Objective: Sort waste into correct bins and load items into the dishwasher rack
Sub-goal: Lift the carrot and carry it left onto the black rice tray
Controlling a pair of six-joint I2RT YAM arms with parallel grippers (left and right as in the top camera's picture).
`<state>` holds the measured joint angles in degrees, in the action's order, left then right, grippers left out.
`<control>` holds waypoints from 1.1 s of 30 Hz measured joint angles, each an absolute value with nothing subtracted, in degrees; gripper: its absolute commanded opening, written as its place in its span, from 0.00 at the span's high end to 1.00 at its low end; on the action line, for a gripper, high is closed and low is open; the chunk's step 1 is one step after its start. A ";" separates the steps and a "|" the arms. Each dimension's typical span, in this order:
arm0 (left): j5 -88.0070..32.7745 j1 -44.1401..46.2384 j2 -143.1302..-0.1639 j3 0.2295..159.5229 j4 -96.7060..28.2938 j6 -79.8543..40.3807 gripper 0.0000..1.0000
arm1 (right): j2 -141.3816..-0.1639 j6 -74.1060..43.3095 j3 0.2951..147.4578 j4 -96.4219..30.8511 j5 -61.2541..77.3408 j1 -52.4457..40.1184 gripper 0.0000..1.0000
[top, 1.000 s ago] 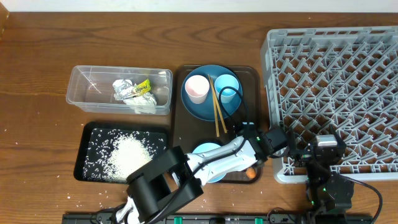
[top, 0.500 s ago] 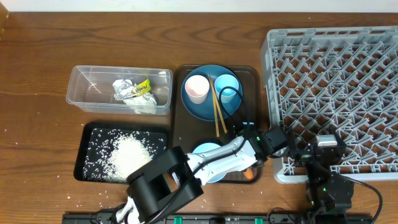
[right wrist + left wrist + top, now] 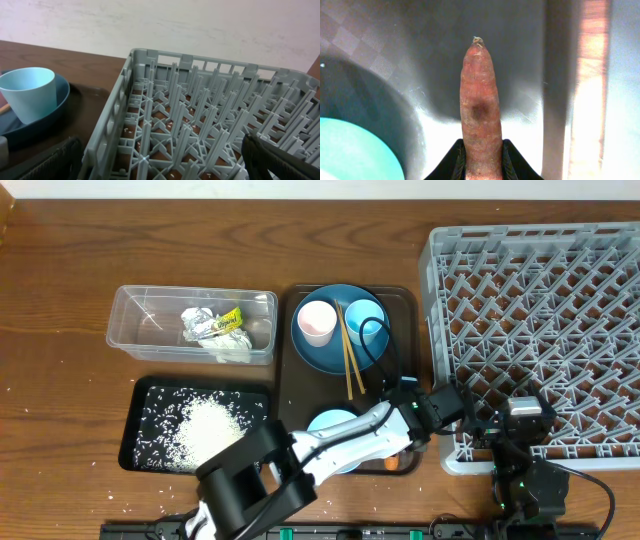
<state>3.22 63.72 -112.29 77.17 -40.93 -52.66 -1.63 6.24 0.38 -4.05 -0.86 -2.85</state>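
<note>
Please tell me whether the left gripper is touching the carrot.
Touching. In the left wrist view, the left gripper grips the carrot, with both fingers flush against its sides and no gap visible.

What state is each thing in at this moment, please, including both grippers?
Left gripper, shut on the carrot.
Right gripper, open, holding nothing.
Clear tub, holds foil, wrapper, tissue.
Black tray, holds rice.
Pink cup, upright on the plate.
Light-blue cup, upright on the plate.
Rack, no dishes in it.
</note>
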 measured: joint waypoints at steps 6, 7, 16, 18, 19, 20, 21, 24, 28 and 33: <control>3.25 63.92 -109.23 77.14 -40.99 -51.24 0.81 | -1.63 6.11 0.38 -4.05 -0.86 -2.85 0.01; 3.25 63.86 -108.27 77.14 -41.01 -50.85 0.81 | -1.63 6.09 0.36 -4.05 -0.86 -2.85 0.01; 3.20 58.78 -96.03 77.14 -46.24 -49.41 0.81 | -1.61 6.09 0.38 -4.05 -0.86 -2.85 0.01; 3.25 55.83 -93.12 77.14 -49.56 -49.39 0.85 | -1.61 6.09 0.38 -4.03 -0.86 -2.85 0.01; 3.27 54.19 -91.79 77.14 -51.35 -49.34 0.86 | -1.61 6.09 0.38 -4.03 -0.86 -2.85 0.01; 3.29 52.07 -90.37 77.14 -53.47 -49.25 0.86 | -1.61 6.09 0.38 -4.03 -0.86 -2.85 0.01; 3.40 50.48 -89.32 77.14 -55.29 -49.23 0.86 | -1.61 6.09 0.38 -4.03 -0.86 -2.85 0.01; 4.25 44.51 -86.26 77.14 -61.21 -49.23 0.87 | -1.61 6.09 0.38 -4.05 -0.84 -2.85 0.01; 7.79 36.60 -84.58 77.14 -68.38 -49.23 0.87 | -1.61 6.09 0.38 -4.03 -0.86 -2.85 0.01; 11.25 27.05 -84.58 76.20 -71.20 -49.25 0.86 | -1.61 6.07 0.38 -4.03 -0.86 -2.85 0.01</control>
